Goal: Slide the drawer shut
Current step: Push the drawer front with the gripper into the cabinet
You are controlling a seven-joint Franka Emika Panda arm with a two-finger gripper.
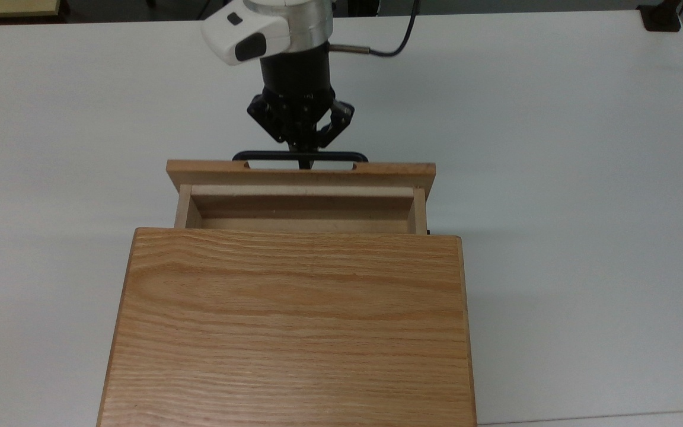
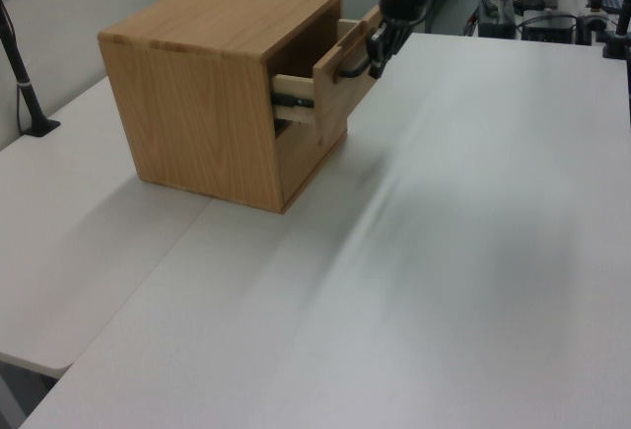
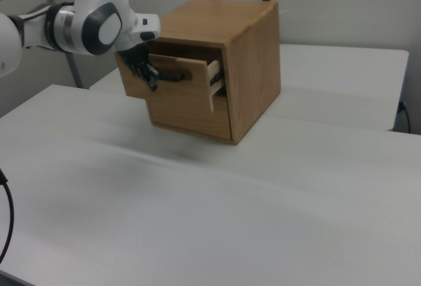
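Mid-push: drawer point(image 1: 300, 198) is mostly in, only a short stretch left sticking out of the cabinet point(image 1: 288, 332) toward the top view's top. Pincer point(image 1: 305, 159) sits at the middle of the black handle point(image 1: 270, 156), fingers pinched together on the bar. Next: looks like a straight push into the cabinet until the front panel seats flush. White surface point(image 1: 555, 178) underneath.
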